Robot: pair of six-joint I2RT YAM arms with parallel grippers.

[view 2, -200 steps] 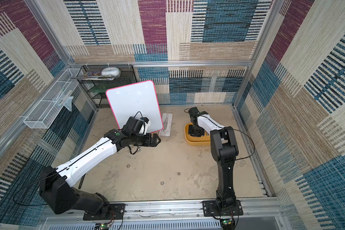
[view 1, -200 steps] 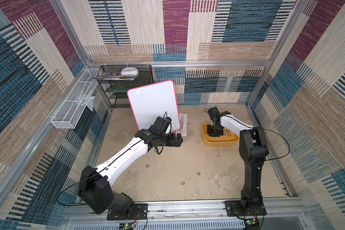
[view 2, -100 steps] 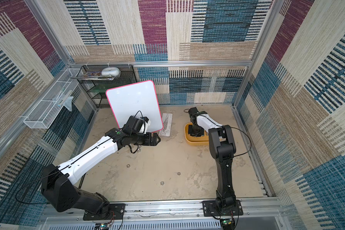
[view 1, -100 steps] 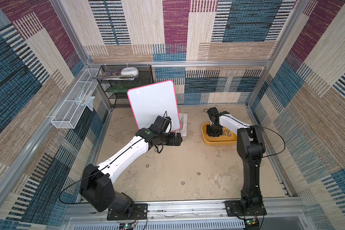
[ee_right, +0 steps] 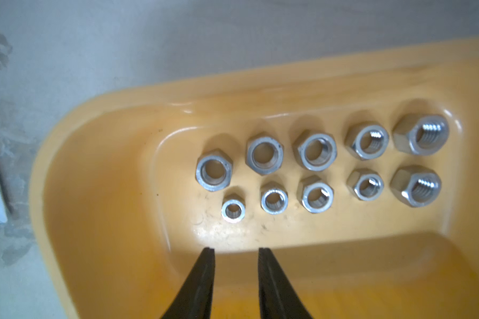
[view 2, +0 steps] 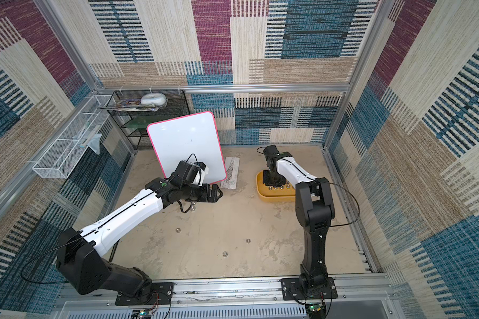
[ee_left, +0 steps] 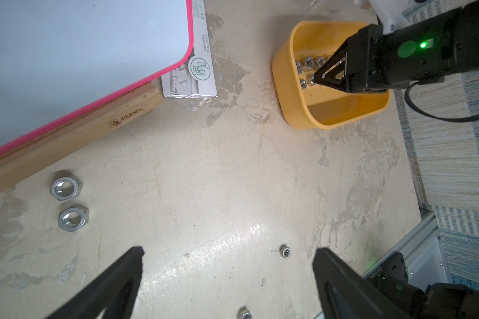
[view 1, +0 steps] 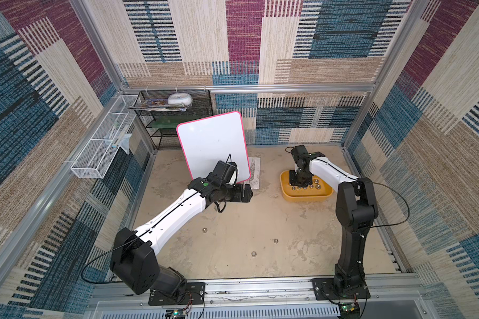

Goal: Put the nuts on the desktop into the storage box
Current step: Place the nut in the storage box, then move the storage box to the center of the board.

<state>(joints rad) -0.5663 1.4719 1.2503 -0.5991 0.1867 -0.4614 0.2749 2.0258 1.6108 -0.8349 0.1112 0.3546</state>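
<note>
Right claw [ee_right: 236, 250], slightly parted, near nuts [ee_right: 278, 154] lying flat, holes up.

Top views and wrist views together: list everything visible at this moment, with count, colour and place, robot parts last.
boxed nuts: ten, silver, two rows of five on the box floor
loose nuts: five, silver, on the desktop; two beside the whiteboard's wooden base, three scattered toward the arm bases
storage box: one, yellow-orange, far right of desktop
whiteboard: one, white with pink rim, standing at the back
ruler: one, pale, flat beside whiteboard
mesh shelf: one, black, back left corner
wire basket: one, white, left wall
desktop: one, beige, stained
left gripper: black, wide open, above desktop
right gripper: black, narrowly open, empty, inside box
</note>
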